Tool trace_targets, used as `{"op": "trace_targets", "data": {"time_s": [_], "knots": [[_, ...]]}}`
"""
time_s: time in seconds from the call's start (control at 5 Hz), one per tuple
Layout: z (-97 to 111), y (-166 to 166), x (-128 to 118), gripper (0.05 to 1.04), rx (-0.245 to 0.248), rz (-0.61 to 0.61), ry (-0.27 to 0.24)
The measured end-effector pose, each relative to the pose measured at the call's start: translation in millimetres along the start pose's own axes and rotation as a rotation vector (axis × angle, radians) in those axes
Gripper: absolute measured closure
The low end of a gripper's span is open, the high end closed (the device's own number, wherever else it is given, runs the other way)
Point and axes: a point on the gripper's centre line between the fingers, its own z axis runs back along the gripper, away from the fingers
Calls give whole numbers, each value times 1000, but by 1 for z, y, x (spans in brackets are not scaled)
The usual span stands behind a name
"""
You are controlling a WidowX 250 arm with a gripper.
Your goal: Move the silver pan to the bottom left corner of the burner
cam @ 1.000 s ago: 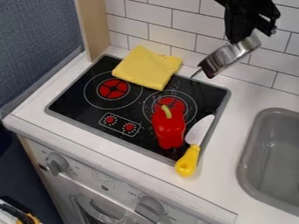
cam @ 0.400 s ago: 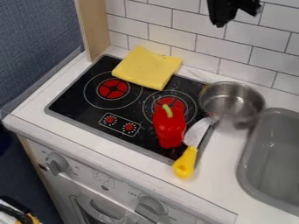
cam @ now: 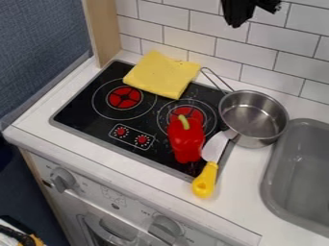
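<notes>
as the tool [cam: 239,15] hangs before tiles [cam: 215,25], how wide i cannot tell, black stovetop [cam: 78,111] on white counter [cam: 245,185], grey sink [cam: 302,166]

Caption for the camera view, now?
Silver pan upright at the cooktop's right edge, beside the knife; red pepper and yellow cloth on the cooktop.

One silver saucepan [cam: 253,117], one yellow cloth [cam: 162,74], one red bell pepper [cam: 186,141], one yellow-handled knife [cam: 206,180], one sink [cam: 277,168], two burners [cam: 124,97], two red dials [cam: 142,140], two gray knobs [cam: 63,180].
</notes>
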Motion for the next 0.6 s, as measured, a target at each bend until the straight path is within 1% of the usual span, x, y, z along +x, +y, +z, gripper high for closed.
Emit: {"op": "trace_targets", "data": {"time_s": [0.2,0.4,0.6], "knots": [[-13,-4,-4,872,-1,17,12],[-43,-33,-4,620,-27,-25,7],[-64,-55,-7,307,-51,-66,57]]}}
